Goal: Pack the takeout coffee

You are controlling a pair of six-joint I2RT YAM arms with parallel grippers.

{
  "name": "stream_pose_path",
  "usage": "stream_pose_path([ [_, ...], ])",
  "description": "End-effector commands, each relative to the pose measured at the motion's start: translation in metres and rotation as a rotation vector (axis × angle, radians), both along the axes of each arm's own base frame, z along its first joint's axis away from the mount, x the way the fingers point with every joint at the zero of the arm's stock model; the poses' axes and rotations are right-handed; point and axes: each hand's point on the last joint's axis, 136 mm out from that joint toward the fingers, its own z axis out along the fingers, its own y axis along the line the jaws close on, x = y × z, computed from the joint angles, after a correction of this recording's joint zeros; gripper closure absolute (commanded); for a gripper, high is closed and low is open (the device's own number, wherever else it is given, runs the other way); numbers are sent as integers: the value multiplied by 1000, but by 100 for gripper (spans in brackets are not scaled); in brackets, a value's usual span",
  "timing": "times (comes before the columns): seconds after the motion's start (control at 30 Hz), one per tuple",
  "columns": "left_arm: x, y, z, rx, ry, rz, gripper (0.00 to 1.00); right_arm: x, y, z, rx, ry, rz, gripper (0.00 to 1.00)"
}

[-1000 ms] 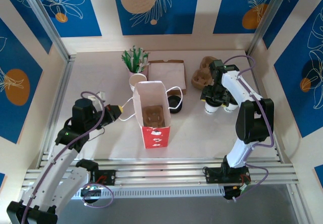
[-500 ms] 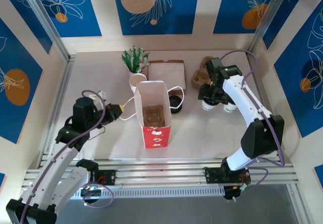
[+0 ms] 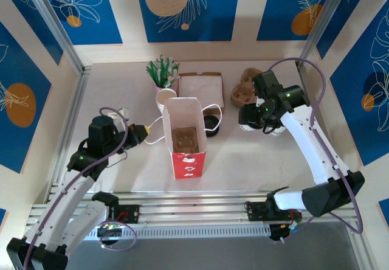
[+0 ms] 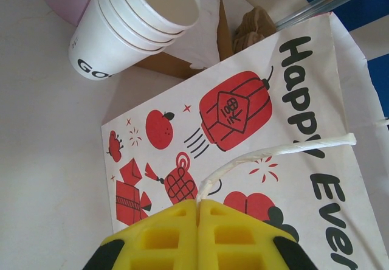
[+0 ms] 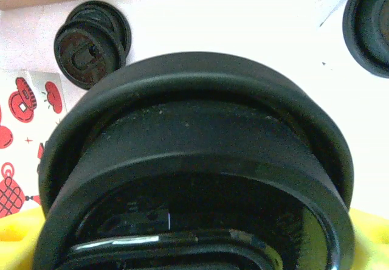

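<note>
A takeout coffee (image 3: 245, 123), a white cup with a black lid (image 5: 194, 160), sits between the yellow fingers of my right gripper (image 3: 254, 113) (image 5: 194, 239), which is shut on it at the right of the table. A second lidded cup (image 3: 277, 129) stands just to its right. The red-and-white paper bag (image 3: 187, 160) (image 4: 243, 112) stands open mid-table with a brown carrier (image 3: 183, 140) inside. My left gripper (image 3: 144, 134) (image 4: 198, 206) is shut on the bag's white handle (image 4: 273, 151), left of the bag.
Loose black lids (image 3: 211, 123) (image 5: 91, 42) lie between the bag and the held cup. Behind are a brown box (image 3: 200, 90), spare carriers (image 3: 243, 87) and a stack of lidless cups (image 3: 165, 96) (image 4: 134, 20) with green sticks (image 3: 161, 72).
My right arm has swung its elbow out to the right, and its gripper has shifted slightly left and back with the cup. The left arm and bag have stayed put.
</note>
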Motion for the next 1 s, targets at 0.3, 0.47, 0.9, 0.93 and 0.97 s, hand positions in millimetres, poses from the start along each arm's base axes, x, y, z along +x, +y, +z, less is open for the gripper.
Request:
stream_pose_path([
  [0.3,-1,-2,8,16,-20,-5,100,-15,12,8,70,12,64,19],
  [0.47,0,-3,7,8,-21,-4,100,-21,15,-30,70,103,52,20],
  [0.9,-6,-6,-2,-16,-5,-10,100,-18,23,-106,-92,299,81,19],
  [0.93,-7,-6,-3,-17,-5,-9,100,-18,23,-110,-117,310,83,19],
  [0.97,-7,-5,-3,-17,-7,-8,100,-17,23,-113,-140,316,86,19],
])
